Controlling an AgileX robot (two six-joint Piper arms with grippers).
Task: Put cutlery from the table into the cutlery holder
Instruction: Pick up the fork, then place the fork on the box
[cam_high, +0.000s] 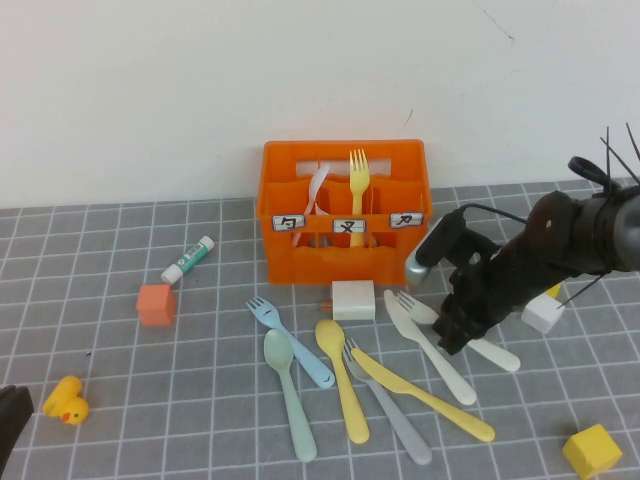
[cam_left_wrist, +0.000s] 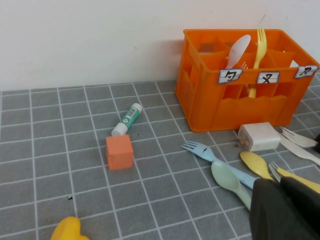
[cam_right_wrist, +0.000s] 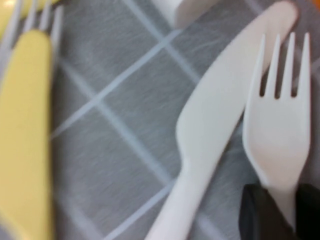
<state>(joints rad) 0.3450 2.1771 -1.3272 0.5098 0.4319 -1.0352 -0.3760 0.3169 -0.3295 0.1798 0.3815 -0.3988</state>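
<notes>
Right of the orange cutlery holder (cam_high: 346, 212), right gripper (cam_high: 452, 338) pinching the white fork (cam_right_wrist: 276, 135); left gripper (cam_left_wrist: 285, 210) parked, shut.

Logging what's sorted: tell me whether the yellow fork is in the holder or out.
In. The yellow fork stands upright, tines up, in a middle compartment of the cutlery holder, behind the centre label.

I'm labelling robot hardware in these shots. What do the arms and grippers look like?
Right arm: black, jointed, with a silver-grey cylinder, black cables and cable ties; right gripper has dark fingers. Left gripper: only dark, rounded fingers show, plus a black bit at the high view's corner.
</notes>
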